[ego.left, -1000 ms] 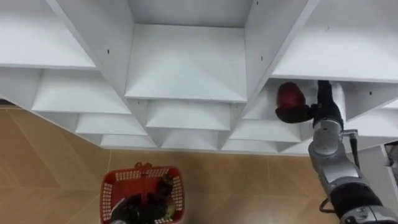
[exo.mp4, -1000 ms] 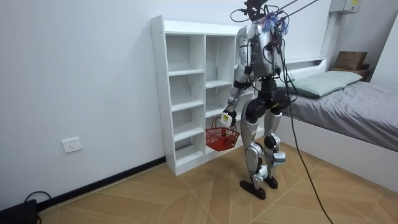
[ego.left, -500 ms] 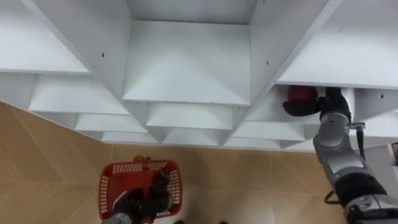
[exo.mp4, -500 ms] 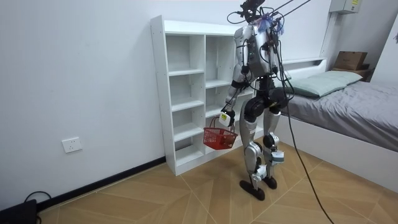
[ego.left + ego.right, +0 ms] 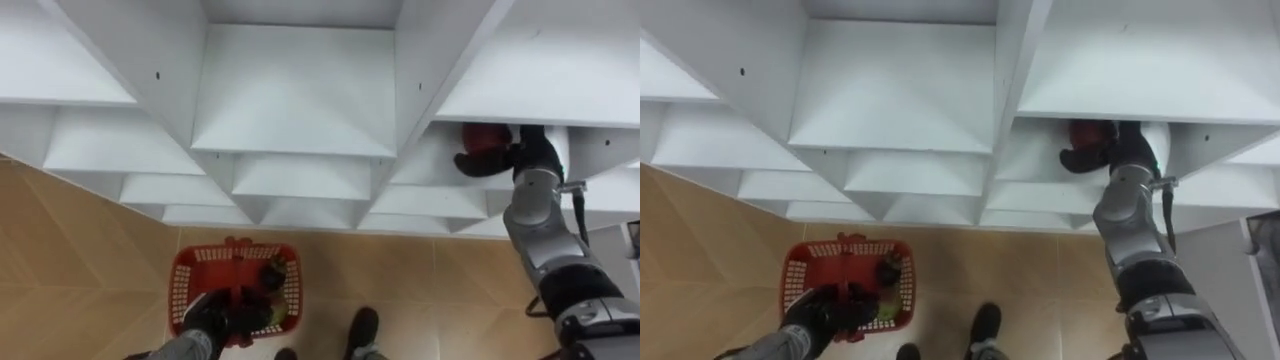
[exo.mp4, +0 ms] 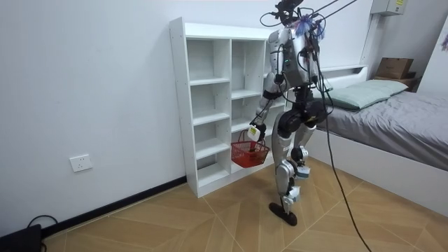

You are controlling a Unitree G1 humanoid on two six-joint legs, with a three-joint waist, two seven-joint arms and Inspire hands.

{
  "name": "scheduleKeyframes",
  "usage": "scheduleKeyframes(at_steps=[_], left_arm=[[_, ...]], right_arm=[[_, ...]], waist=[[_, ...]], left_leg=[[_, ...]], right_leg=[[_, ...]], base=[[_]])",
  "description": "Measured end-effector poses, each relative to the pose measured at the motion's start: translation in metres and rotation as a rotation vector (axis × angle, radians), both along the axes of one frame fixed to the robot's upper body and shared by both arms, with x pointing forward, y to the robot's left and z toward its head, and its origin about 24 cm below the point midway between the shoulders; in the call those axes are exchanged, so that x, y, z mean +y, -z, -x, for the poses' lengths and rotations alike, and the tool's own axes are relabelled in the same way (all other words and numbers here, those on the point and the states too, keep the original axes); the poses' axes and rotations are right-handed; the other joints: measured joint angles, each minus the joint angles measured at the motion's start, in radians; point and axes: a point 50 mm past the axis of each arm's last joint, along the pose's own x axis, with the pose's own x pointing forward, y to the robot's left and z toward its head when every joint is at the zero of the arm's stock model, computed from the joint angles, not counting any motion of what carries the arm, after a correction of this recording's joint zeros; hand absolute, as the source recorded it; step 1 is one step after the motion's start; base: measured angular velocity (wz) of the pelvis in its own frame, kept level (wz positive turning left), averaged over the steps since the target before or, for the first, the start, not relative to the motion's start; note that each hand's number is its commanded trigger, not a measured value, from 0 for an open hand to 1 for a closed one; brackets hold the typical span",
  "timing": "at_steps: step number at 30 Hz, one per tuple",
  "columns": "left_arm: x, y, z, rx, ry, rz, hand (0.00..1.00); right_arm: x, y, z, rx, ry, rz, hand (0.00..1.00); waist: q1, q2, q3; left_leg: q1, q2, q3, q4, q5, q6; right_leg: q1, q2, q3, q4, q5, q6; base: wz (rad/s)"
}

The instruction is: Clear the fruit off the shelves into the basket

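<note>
Partway: holds the red basket [image 5: 181,290] by its handle in the clenched left hand [image 5: 222,315], some fruit [image 5: 273,272] already inside, and reaches the open right hand [image 5: 533,157] toward a red fruit [image 5: 487,136] not yet out of the closet's [image 5: 290,90] right-column compartment — tucked further under the shelf edge than a second earlier, now mid-step.

No words or numbers I can read, none on the white closet [image 6: 210,105], none on my red basket [image 6: 250,152], a small yellow sticker [image 6: 400,3] on a grey box [image 6: 385,7] high on the wall, too tiny to read
</note>
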Motion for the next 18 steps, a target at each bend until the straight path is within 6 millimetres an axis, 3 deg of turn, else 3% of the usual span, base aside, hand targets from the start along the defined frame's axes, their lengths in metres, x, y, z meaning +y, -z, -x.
scheduleKeyframes(at_steps=[5,14,18], left_arm=[[0.003,0.006,0.01,0.047,-0.004,-0.001,1.0],[0.004,0.008,0.012,0.064,0.012,0.019,1.0],[0.004,0.008,0.012,0.067,0.015,0.023,1.0]], right_arm=[[-0.004,0.012,0.006,0.06,0.017,-0.034,0.0],[-0.003,0.014,0.006,0.072,0.006,-0.063,0.0],[-0.003,0.014,0.006,0.071,0.008,-0.069,0.0]], waist=[[0.002,-0.006,-0.0025],[0.002,-0.007,-0.004],[0.003,-0.004,-0.0115]], left_leg=[[-0.008,-0.002,0.0,0.024,0.001,0.001],[-0.016,0.002,0.0,0.038,0.003,-0.003],[-0.016,0.002,0.0,0.04,0.003,-0.004]], right_leg=[[0.008,-0.006,0.002,0.006,0.0,0.002],[0.008,-0.008,-0.001,0.017,0.005,-0.008],[0.008,-0.008,-0.001,0.018,0.009,-0.015]], base=[[0.04],[0.01],[0.0]])
